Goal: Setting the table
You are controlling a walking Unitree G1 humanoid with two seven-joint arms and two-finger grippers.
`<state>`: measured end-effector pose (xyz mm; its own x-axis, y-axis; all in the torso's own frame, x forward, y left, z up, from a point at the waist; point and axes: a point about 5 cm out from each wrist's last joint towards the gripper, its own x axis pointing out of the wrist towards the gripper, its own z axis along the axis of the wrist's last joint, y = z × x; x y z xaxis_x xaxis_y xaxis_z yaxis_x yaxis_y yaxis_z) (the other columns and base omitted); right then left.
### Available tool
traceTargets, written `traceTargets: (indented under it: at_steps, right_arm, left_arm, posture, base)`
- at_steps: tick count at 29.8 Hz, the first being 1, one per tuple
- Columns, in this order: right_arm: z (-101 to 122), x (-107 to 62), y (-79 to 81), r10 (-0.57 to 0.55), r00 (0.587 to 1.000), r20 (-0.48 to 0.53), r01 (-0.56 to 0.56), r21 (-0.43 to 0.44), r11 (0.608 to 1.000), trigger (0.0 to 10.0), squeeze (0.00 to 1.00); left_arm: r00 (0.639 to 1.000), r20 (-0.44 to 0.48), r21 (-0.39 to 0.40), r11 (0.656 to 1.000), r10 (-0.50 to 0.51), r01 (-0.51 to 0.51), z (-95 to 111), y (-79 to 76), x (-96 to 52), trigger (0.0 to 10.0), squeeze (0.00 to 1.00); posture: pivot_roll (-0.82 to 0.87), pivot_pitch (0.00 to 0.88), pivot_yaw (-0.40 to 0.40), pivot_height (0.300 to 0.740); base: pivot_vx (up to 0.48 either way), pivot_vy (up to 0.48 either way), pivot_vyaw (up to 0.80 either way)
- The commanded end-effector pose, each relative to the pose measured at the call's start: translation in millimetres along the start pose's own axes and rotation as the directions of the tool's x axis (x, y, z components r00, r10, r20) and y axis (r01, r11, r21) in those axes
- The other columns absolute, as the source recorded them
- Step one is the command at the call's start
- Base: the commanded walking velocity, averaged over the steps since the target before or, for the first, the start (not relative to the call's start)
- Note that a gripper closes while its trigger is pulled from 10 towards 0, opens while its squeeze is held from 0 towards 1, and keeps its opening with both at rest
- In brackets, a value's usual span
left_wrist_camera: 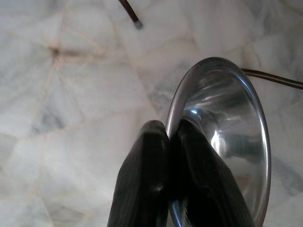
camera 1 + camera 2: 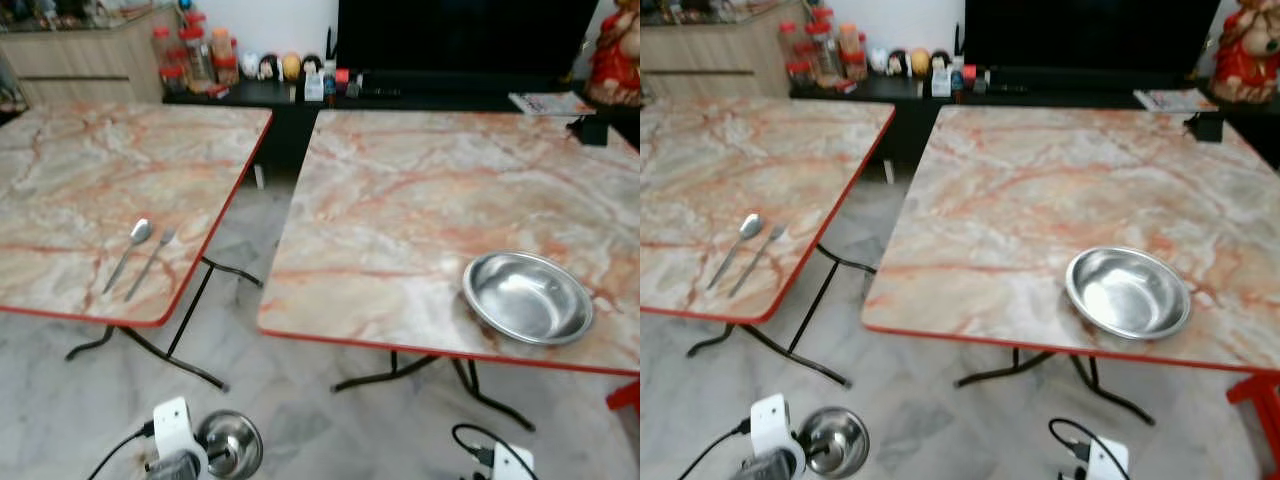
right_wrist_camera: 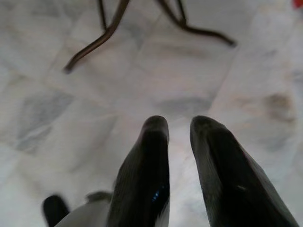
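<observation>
While my left gripper (image 1: 170, 189) hangs low over the floor, its fingers are pinched tight on the rim of a small steel bowl (image 1: 227, 142), which I judge is next to go up. One steel plate (image 2: 527, 297) already sits near the front edge of the right worktop (image 2: 420, 200); spoon (image 2: 130, 250) and fork (image 2: 152, 262) lie by the left worktop's (image 2: 90, 170) front corner, unplaced. My right gripper (image 3: 180, 142) hangs idle, fingers slightly parted, empty. I can read no writing anywhere.

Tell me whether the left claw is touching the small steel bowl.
Touching. The left wrist view shows the left claw shut on the steel bowl's rim, one finger outside and the other inside.
</observation>
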<state>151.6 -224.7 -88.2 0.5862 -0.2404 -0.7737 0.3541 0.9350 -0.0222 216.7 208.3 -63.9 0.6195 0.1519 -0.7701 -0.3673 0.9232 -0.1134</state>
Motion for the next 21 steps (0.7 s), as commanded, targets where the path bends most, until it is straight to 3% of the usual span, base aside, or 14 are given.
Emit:
traceTargets:
  at_steps: [1,5,10,21]
  right_arm:
    - [-2.0,-0.3,8.0,0.016,1.000,-0.005,-0.016,0.013,1.000,10.0,0.00]
    - [-2.5,-0.1,9.2,0.025,1.000,-0.013,-0.025,0.025,0.999,10.0,0.00]
    - [-2.5,-0.1,9.9,0.028,0.999,-0.015,-0.028,0.029,0.999,10.0,0.00]
    - [-2.6,-0.1,11.4,0.026,1.000,-0.012,-0.025,0.027,0.999,10.0,0.00]
  left_arm:
    - [1.000,-0.011,0.015,1.000,0.024,-0.024,-1.5,9.9,-0.8,10.0,0.00]
    - [1.000,-0.011,0.026,0.999,0.019,-0.018,-1.2,8.6,-0.7,10.0,0.00]
    - [1.000,-0.011,0.029,0.999,0.018,-0.017,-0.9,8.4,-0.6,10.0,0.00]
    - [1.000,-0.010,0.041,0.999,0.018,-0.017,0.5,8.2,-0.4,10.0,0.00]
  posture:
    - [-0.05,0.000,-0.010,0.740]
    - [-0.05,0.000,-0.007,0.740]
    - [-0.05,0.000,-0.005,0.740]
    - [-0.05,0.000,-0.008,0.740]
  base:
    - [0.000,-0.390,0.00]
    - [0.180,-0.388,-0.21]
    - [0.000,-0.388,-0.72]
    - [0.022,-0.391,0.00]
